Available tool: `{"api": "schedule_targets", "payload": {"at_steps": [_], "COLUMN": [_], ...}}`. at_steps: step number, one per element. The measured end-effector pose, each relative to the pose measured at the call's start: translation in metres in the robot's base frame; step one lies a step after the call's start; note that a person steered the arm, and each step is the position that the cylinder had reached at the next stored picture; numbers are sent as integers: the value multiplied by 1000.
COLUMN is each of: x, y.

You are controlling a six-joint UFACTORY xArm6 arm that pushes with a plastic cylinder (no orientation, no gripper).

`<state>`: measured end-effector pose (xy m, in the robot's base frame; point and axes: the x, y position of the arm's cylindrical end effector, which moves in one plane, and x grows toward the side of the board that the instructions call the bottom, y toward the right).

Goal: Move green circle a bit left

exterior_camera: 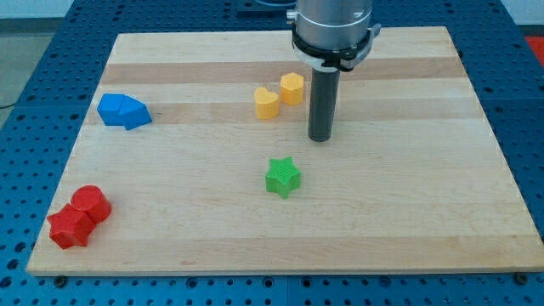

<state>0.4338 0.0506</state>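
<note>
My tip rests on the wooden board, just right of the middle. A green star lies below and to the left of the tip, apart from it. No green circle shows in the camera view; the green star is the only green block I see. A yellow heart and a yellow hexagon sit side by side, up and to the left of the tip, the hexagon close to the rod.
A blue block lies at the view's left. A red round block and a red star touch each other at the bottom left corner. The arm's grey housing hangs over the board's top edge.
</note>
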Motion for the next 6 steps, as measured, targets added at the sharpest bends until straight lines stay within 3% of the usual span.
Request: {"api": "schedule_targets", "payload": {"at_steps": [1,2,6], "x": [3,4,-25], "y": [15,68,14]}}
